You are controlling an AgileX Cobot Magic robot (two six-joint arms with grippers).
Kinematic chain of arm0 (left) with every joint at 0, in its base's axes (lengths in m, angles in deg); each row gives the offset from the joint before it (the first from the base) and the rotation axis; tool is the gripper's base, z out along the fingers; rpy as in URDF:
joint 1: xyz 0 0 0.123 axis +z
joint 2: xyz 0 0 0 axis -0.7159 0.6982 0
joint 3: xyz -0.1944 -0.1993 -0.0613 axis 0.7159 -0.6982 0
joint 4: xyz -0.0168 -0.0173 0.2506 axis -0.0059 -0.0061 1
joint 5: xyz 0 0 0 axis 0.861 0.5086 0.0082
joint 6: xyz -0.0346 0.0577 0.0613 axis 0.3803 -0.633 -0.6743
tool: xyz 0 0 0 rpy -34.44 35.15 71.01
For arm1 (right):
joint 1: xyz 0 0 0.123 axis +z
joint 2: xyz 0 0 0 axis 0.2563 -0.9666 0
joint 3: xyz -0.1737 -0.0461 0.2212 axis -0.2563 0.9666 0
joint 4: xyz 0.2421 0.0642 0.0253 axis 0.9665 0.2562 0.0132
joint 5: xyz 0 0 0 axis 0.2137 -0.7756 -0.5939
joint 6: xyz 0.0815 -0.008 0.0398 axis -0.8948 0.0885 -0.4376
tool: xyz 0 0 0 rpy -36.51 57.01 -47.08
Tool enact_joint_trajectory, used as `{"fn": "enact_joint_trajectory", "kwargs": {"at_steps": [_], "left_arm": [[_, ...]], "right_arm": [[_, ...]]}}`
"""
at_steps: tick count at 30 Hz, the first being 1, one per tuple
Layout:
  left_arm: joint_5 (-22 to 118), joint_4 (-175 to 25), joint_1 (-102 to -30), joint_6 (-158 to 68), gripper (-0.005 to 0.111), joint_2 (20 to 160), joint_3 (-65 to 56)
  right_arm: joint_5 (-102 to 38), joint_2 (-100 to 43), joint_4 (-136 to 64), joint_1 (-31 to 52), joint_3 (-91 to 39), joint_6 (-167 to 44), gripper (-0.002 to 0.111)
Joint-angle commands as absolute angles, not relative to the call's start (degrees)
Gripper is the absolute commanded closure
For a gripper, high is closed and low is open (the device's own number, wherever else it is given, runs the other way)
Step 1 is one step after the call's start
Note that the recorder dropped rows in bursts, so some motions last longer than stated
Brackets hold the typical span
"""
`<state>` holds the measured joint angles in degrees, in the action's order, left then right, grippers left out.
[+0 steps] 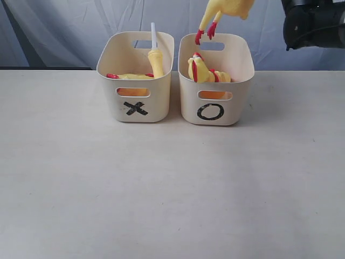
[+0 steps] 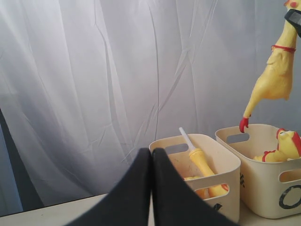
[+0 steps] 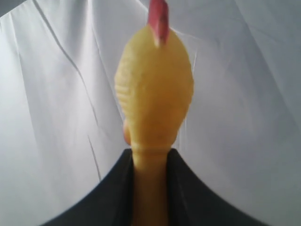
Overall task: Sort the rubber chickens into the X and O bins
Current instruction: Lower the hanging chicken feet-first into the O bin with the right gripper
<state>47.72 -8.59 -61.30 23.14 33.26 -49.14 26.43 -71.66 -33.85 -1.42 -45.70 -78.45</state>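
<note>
Two cream bins stand side by side, the X bin [image 1: 110,94] on the left and the O bin [image 1: 240,102] on the right. A rubber chicken with a white tube [image 1: 156,58] leans upright in the X bin, and another chicken [image 1: 129,76] lies flat beside it. In the O bin sits one chicken [image 1: 200,70]. A further chicken [image 1: 223,9] hangs above the O bin, its red feet just over the back rim. My right gripper [image 3: 149,159] is shut on that chicken [image 3: 153,94] at its thin part. My left gripper [image 2: 151,155] is shut on nothing, and faces the X bin [image 2: 233,165].
The bins stand on a pale table [image 1: 161,189] with a white curtain [image 1: 64,32] behind. A dark part of the right arm [image 1: 312,24] shows at the upper right, above the table. The left arm does not show in the exterior view.
</note>
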Motion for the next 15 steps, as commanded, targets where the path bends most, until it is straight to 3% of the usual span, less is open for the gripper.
{"fn": "enact_joint_trajectory", "kwargs": {"at_steps": [1,15], "left_arm": [[47.29,-9.02,-61.25,23.31,0.107,32.84,-49.28],[47.29,-9.02,-61.25,23.31,0.107,32.84,-49.28]], "right_arm": [[25.02,-74.16,-34.87,-0.27,-49.99,-78.14,0.109],[21.65,-82.68,-36.44,0.55,-57.13,-75.76,0.109]]}}
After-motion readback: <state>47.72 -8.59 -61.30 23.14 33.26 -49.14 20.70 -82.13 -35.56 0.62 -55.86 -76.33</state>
